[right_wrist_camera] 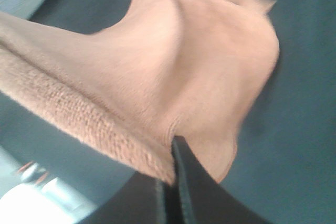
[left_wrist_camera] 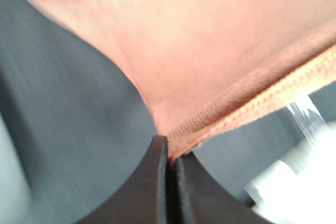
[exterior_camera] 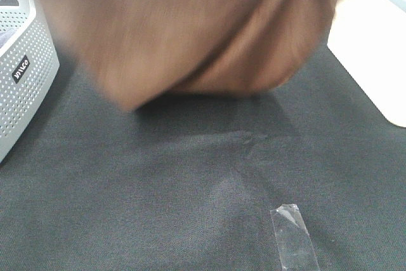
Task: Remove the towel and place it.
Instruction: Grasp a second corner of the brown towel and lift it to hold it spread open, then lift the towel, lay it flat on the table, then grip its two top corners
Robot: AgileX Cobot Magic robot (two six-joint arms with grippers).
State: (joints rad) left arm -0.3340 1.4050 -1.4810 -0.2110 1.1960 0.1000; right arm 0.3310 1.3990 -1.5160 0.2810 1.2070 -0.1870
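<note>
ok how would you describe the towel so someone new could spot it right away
A black cloth fills most of the high view. Over its far half hangs the towel, pinched by the left gripper and the right gripper. It is the only reddish-brown, fuzzy thing, unlike the white perforated basket at the left and the clear tape strip near the front.

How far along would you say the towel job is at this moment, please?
Done: the towel hangs in the air above the black table cloth, apparently clear of it. In hand: the left gripper is shut on its hemmed edge and the right gripper on the same edge. Left: setting it down; the pictures do not show where. A white basket stands at the left.
</note>
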